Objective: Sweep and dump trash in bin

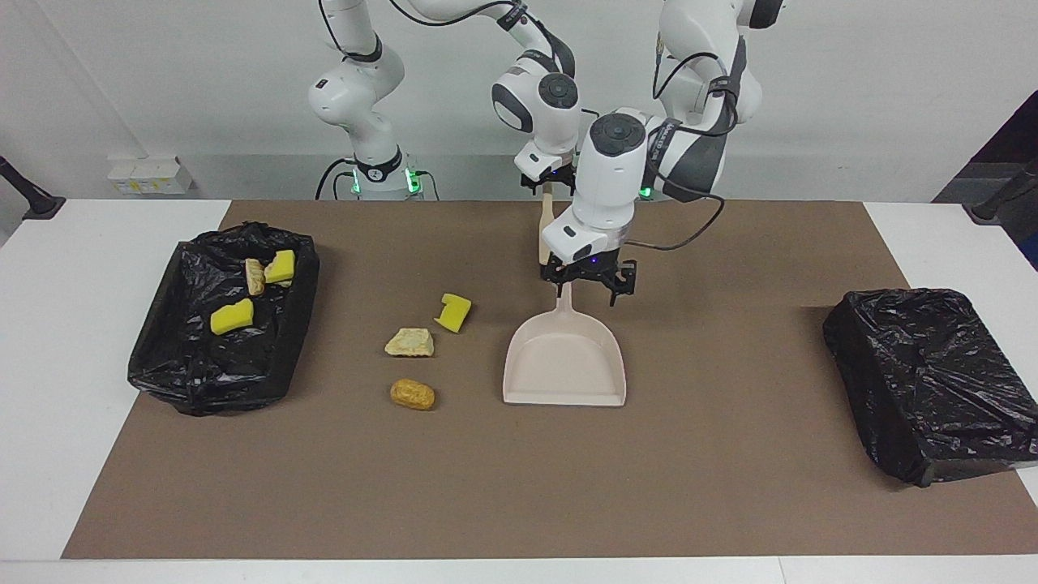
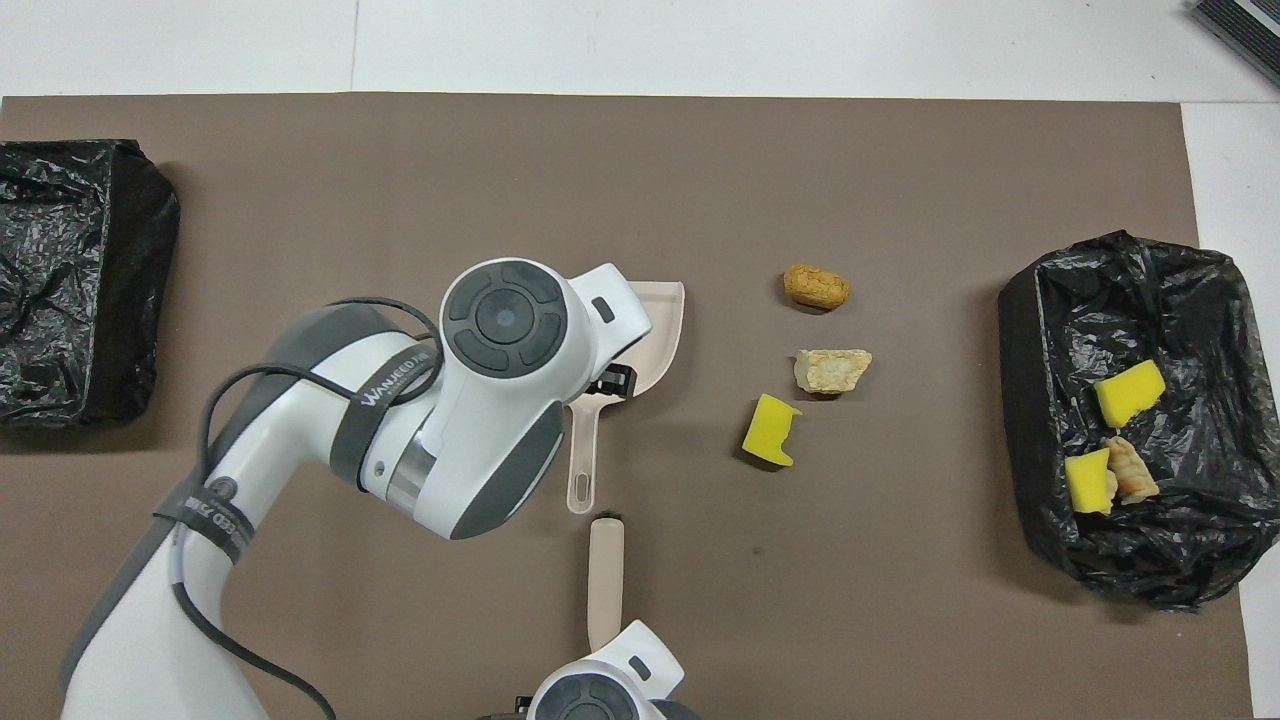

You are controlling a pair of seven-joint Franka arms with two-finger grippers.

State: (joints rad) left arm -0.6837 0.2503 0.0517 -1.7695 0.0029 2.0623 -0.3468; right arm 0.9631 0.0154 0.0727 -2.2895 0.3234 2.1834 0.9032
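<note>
Here the left tool [image 1: 589, 285] hangs spread open over the beige plastic dustpan's [image 1: 565, 365] handle; the right tool [image 1: 551, 180] is at the beige brush [image 2: 605, 583], its grip unclear.

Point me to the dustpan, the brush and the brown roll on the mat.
dustpan [image 1: 564, 369], facing view, bare pan floor.
brush [image 2: 605, 575], overhead view, mid handle.
brown roll [image 1: 412, 394], facing view, top middle.
</note>
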